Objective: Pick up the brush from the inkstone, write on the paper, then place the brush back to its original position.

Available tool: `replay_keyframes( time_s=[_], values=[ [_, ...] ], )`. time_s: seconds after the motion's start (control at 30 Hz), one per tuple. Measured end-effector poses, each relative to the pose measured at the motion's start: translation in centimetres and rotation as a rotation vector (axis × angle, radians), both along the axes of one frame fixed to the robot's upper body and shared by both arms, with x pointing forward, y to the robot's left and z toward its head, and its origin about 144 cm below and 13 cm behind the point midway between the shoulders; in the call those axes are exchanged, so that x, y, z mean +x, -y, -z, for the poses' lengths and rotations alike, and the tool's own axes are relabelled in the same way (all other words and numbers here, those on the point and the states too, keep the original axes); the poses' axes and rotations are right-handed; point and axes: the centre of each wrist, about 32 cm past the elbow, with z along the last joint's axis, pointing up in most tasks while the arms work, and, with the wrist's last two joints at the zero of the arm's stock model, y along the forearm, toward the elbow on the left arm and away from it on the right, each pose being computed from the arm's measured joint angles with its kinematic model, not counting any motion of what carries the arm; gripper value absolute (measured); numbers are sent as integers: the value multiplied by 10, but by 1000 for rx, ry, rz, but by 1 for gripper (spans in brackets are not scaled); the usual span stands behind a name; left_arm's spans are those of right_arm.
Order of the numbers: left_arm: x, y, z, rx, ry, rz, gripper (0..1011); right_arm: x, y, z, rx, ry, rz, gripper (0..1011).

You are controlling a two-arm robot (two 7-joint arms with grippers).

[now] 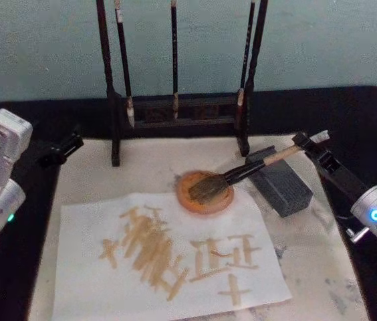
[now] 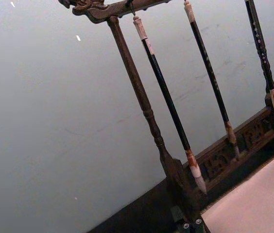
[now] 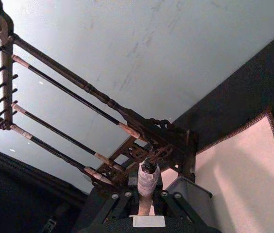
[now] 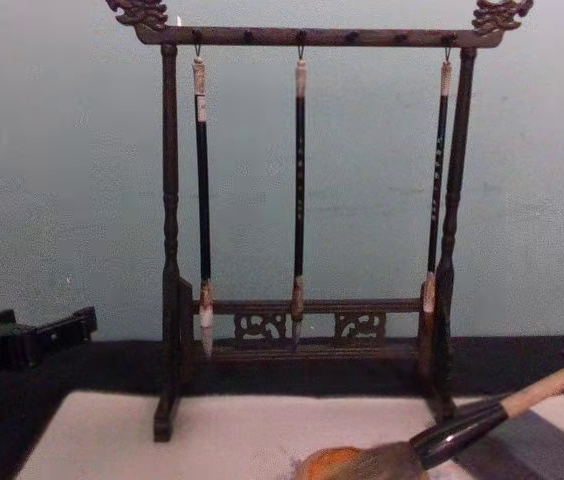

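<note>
Between the fingers of your right gripper sits the tan handle end of the brush, pinched. Out ahead of it, the shaft crosses the grey block and the bristles rest on the orange inkstone. Farther still lies the paper, marked with tan strokes. Your left gripper hangs beyond the mat's left side; you cannot tell its spread.

Count by kind:
- Large brush: one, bristles on the dish.
- Thin dark-shafted brushes hanging on the rack: three.
- Wooden brush rack: one.
- Round orange inkstone dish: one.
- Grey rectangular block: one.
- Paper sheet: one, carrying pale tan strokes.
- Off-white mat under the sheet: one.
- Robot grippers: two, left gripper and right gripper.
</note>
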Motion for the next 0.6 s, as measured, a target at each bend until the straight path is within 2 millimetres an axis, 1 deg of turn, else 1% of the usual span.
replay_keyframes(
  time_s=[0.6],
  values=[
    [0,0,0,0,0,0,1002,4,1,4,5,-54,-5,164]
  ],
)
